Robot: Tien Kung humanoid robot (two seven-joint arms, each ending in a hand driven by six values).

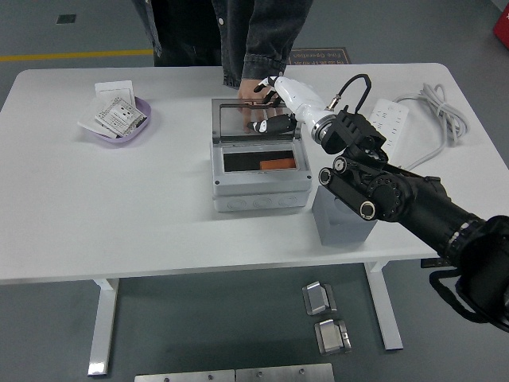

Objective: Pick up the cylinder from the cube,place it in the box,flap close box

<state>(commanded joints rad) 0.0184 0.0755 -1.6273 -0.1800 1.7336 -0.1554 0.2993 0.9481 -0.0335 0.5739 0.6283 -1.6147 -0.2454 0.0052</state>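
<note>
The grey box (258, 191) stands mid-table with its clear lid (242, 119) laid open toward the far side. An orange cylinder (277, 164) lies inside the box at the right of its dark opening. The grey cube (342, 224) stands right of the box, partly hidden by my right arm, with nothing visible on top. My right hand (269, 105), white with black fingertips, hovers over the lid's far right part with fingers spread and holds nothing. A person's hand (248, 86) rests at the lid's far edge, close to my fingers. My left arm is out of view.
A purple bowl (119, 121) with paper packets sits at the far left. A white power strip (390, 118) with grey cables (433, 102) lies at the far right. The person stands at the table's far side.
</note>
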